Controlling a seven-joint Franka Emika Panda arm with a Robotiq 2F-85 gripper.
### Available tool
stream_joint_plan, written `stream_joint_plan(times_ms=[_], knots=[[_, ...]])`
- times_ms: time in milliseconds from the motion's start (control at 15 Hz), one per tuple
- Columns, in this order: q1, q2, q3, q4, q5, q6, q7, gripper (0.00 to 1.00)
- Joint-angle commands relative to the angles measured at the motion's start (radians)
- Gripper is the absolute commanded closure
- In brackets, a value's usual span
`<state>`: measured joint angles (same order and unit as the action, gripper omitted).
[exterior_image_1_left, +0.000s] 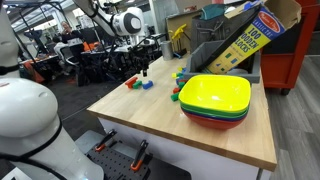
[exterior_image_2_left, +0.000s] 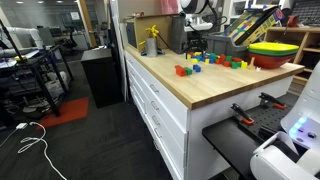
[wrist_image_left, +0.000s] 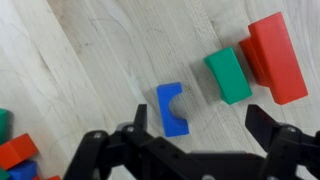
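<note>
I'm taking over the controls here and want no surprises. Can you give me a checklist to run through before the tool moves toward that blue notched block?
1. Tool open: ok, the jaws stand wide apart and hold nothing.
2. Blue block centred under the tool: not ok, it sits off to one side in the wrist view.
3. Room around it: ok, the green block lies apart from it, next to the red block.
4. Blue block flat on the table: ok.
5. Tool's height above the block: ok, several centimetres clear.
6. Stacked bowls out of the way: ok, well aside in an exterior view.
</note>
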<state>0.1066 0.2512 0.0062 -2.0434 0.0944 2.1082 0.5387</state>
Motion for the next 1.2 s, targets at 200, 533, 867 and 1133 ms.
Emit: stream_joint_plan(times_ms=[200,533,867,1133], knots=[[-0.007,0.009,0.009,0.01,0.121,-0.004,0.038,0.0],[-0.009,0.044,0.002,0.033,0.127,0.021,0.034,0.0],[-0.005,0.089,-0.001,0.075,0.119,0.086,0.025,0.0],[-0.009,0.134,-0.007,0.13,0.123,0.097,0.024,0.0]])
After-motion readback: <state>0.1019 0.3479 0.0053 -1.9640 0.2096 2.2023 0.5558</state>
